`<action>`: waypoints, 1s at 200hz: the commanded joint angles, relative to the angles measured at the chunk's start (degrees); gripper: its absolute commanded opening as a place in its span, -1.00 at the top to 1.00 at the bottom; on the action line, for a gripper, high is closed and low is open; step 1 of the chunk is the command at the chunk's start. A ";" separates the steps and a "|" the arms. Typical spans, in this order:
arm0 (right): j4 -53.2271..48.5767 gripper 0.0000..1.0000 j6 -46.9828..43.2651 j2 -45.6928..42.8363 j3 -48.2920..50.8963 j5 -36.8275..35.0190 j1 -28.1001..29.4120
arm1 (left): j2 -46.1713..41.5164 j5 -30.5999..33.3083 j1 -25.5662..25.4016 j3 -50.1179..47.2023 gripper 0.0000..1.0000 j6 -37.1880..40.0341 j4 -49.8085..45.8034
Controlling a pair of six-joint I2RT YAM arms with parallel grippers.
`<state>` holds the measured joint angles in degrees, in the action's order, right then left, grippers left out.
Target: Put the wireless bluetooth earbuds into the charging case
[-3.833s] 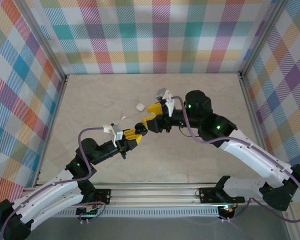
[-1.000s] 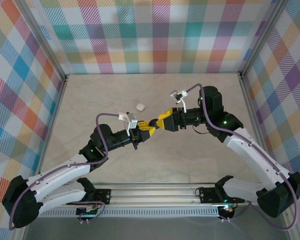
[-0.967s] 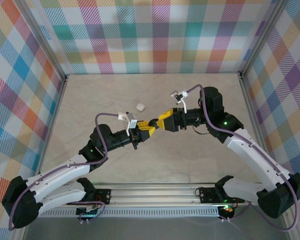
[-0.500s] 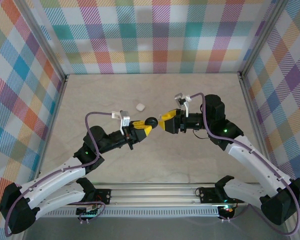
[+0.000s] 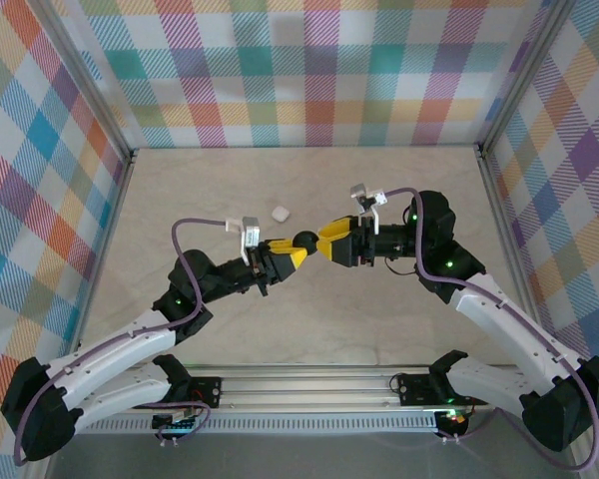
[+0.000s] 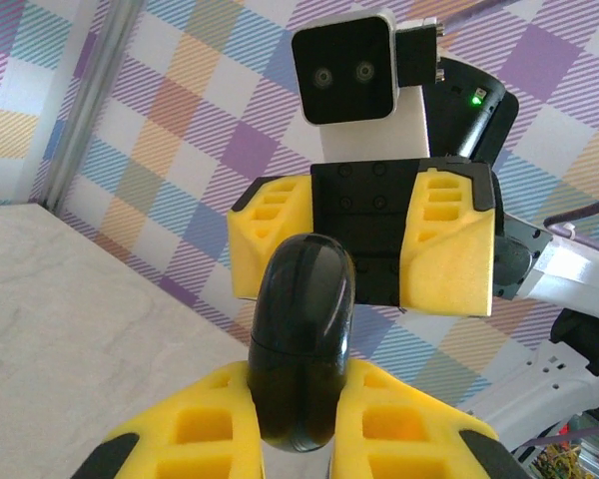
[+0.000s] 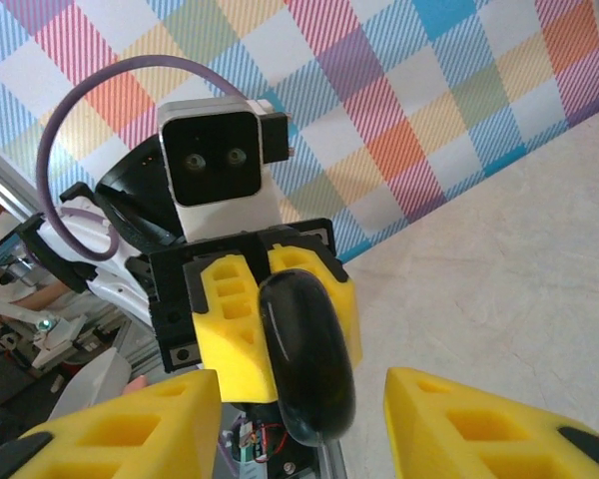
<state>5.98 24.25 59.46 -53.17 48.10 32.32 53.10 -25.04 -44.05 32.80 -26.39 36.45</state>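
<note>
The charging case [image 5: 303, 239] is a glossy black, pill-shaped shell with its lid down, held above the table's middle. My left gripper [image 5: 293, 251] is shut on its lower half, and the case [image 6: 301, 339] stands up between that gripper's yellow fingers [image 6: 195, 424]. My right gripper [image 5: 325, 239] faces it from the right, open, its pads just short of the case. In the right wrist view the case [image 7: 305, 349] hangs ahead of the open right gripper [image 7: 304, 399], touching neither finger. The earbuds are out of view.
A small white case [image 5: 279, 213] lies on the marble tabletop [image 5: 399, 190] just behind the left gripper. Plaid walls and metal frame posts close in the table at the back and on both sides. The arm bases stand along the near rail [image 5: 309, 384].
A second ago both grippers met around the case. They have since drawn apart. The case stayed with the left gripper, and the right jaws have narrowed a little.
</note>
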 commanded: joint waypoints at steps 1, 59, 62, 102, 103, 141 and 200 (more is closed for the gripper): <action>3.42 0.11 0.82 1.12 -0.07 2.25 0.12 | 0.55 -1.63 0.49 2.05 1.00 -2.28 5.08; 4.92 0.30 2.54 4.14 -0.44 4.19 0.12 | 1.18 -3.10 0.49 2.71 1.00 -2.79 5.69; 5.02 0.31 2.66 4.29 -0.49 4.32 0.12 | 1.14 -3.30 0.46 2.78 1.00 -2.73 5.66; 6.12 0.50 5.54 7.20 -1.83 8.81 0.12 | 2.10 -4.34 0.47 3.14 1.00 -3.09 5.42; 5.96 0.50 5.54 7.27 -1.93 8.97 0.12 | 2.09 -4.33 0.46 3.19 1.00 -3.12 5.41; 4.38 0.70 6.31 9.90 -4.09 12.25 0.20 | 2.64 -4.31 0.46 4.11 1.00 -2.96 4.39; -3.06 0.92 2.35 11.38 -6.92 8.52 0.04 | 3.70 -1.76 0.50 5.25 0.39 -0.75 -0.81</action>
<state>9.28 28.69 69.63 -58.39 57.36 30.26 55.83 -25.17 -42.54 34.81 -30.17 37.26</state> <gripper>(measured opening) 0.197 0.160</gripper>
